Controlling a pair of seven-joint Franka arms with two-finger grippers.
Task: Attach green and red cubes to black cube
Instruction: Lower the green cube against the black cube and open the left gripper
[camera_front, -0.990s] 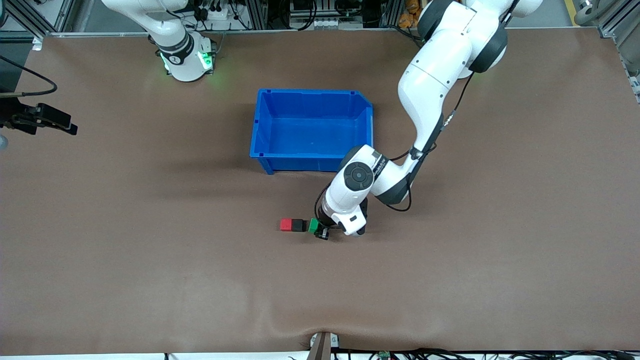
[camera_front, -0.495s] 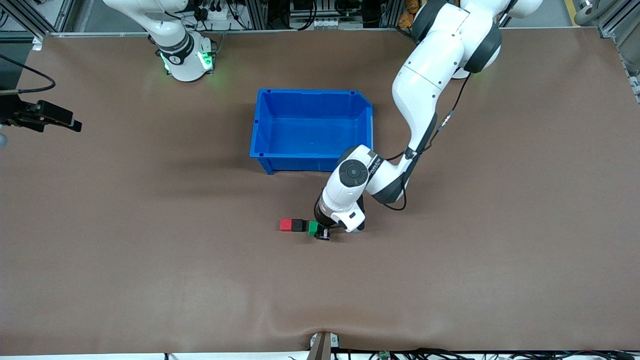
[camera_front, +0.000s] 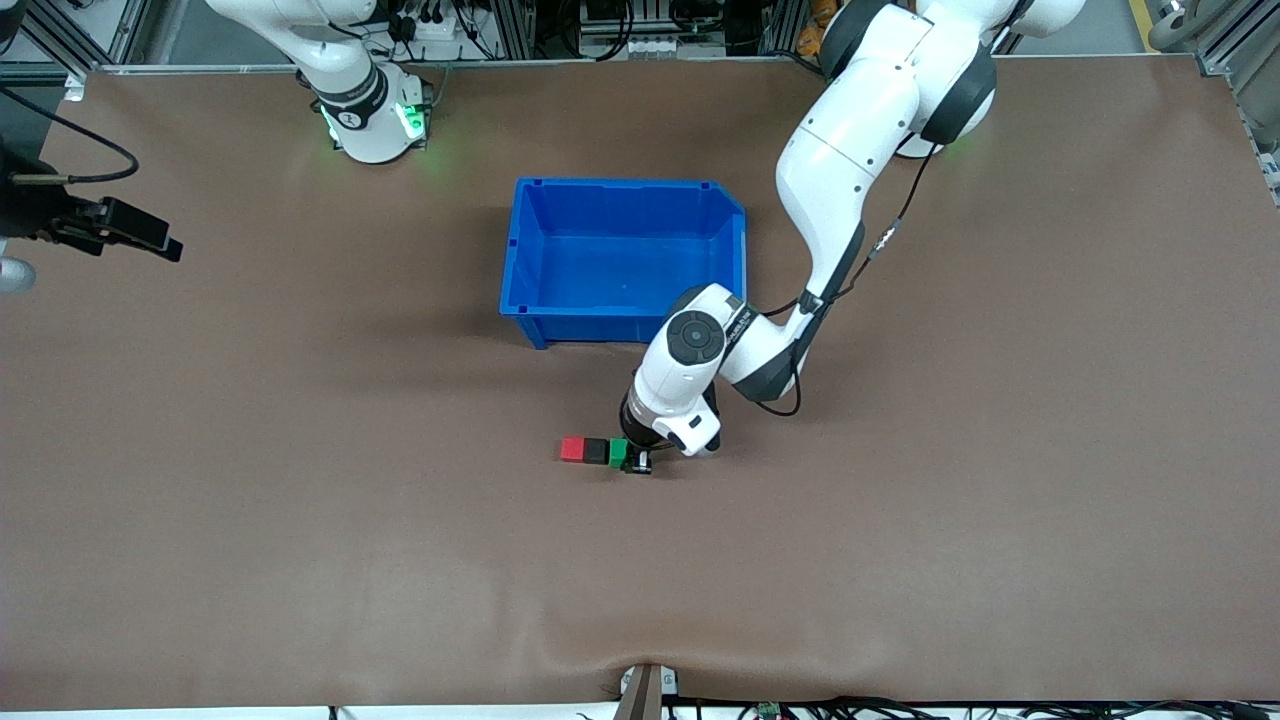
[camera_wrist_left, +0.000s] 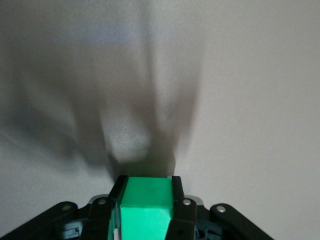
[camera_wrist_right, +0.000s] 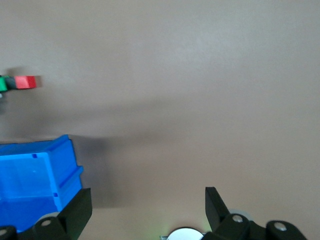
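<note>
Left wrist view shows the left gripper (camera_wrist_left: 146, 212) clamped on the green cube (camera_wrist_left: 145, 206), its two black fingers (camera_wrist_left: 116, 200) pressed flat against opposite matte faces of the bright, sharp-edged block. In the front view this left gripper (camera_front: 634, 459) sits low at the table (camera_front: 300, 520), just nearer to the front camera than the blue bin (camera_front: 622, 258), at about the bin's 6 o'clock. There the green cube (camera_front: 618, 452) touches the black cube (camera_front: 597, 451) on the side toward the left arm's end of the table; the red cube (camera_front: 572, 449) touches the black one on the side toward the right arm's end, so the three small plain cubes form one straight row. The table is covered in a smooth, dull brown mat with a slight ripple at its 6 o'clock edge. The bin is glossy blue plastic, rectangular, open-topped, with one clipped corner. The right gripper (camera_front: 140, 238) waits over the table's 9 o'clock edge, well apart from the cubes; in the right wrist view its black fingers (camera_wrist_right: 77, 210) stand spread wide with nothing between them, and the red cube (camera_wrist_right: 25, 82) shows small in the distance.
</note>
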